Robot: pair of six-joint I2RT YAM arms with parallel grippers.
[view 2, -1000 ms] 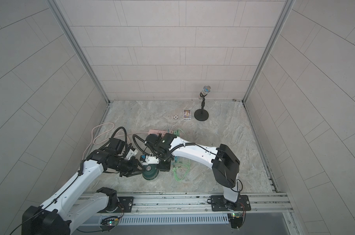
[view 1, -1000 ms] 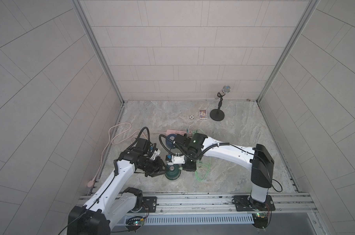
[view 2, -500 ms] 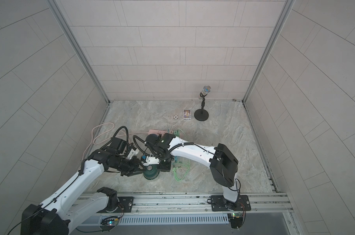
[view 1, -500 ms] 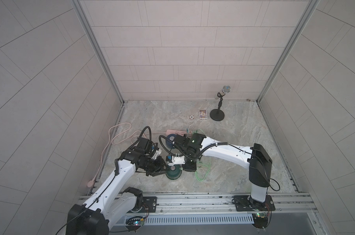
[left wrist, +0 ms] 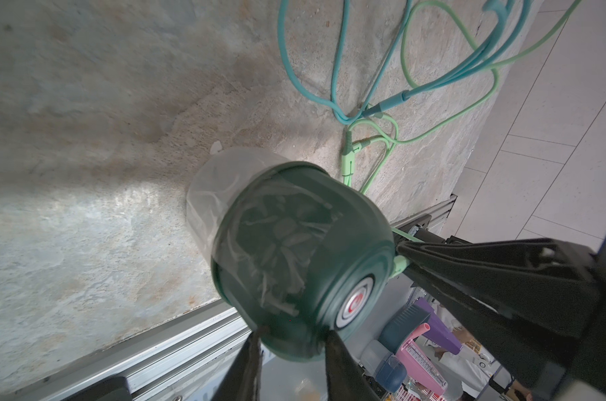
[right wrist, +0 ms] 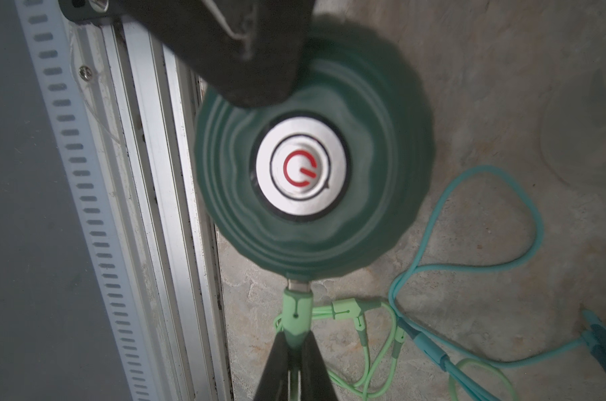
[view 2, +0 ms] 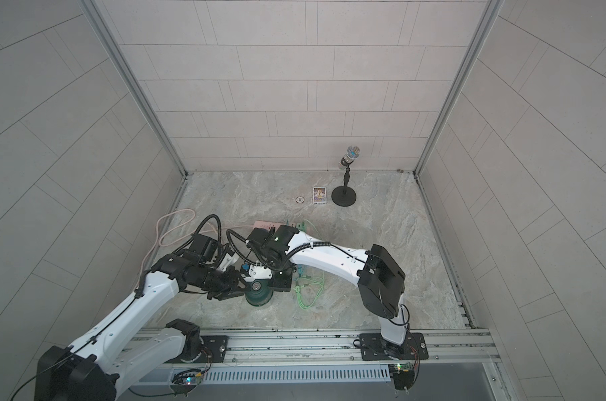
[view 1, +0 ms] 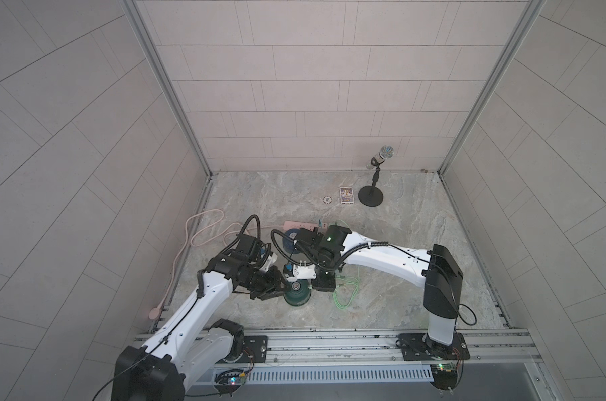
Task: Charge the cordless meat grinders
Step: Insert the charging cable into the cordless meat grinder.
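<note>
The dark green meat grinder [view 1: 297, 294] [view 2: 258, 294] stands on the stone floor near the front rail, with a red power sign on its silver centre [right wrist: 300, 168]. My left gripper [left wrist: 294, 336] [view 1: 280, 288] is open against the edge of its dome. My right gripper [right wrist: 296, 335] [view 1: 317, 285] is shut on a light green plug [right wrist: 296, 309] [left wrist: 400, 264] that sits in the grinder's side. The dark blue meat grinder [view 1: 289, 243] lies behind, mostly hidden by my right wrist.
Light green cable [right wrist: 364, 347] [view 1: 346, 295] and teal cable [right wrist: 468, 277] loop on the floor right of the grinder. A pink power strip [view 1: 301, 225] lies behind the arms. A microphone stand [view 1: 372, 194] and a small card box [view 1: 346, 195] stand at the back. A metal rail [view 1: 329, 342] runs along the front.
</note>
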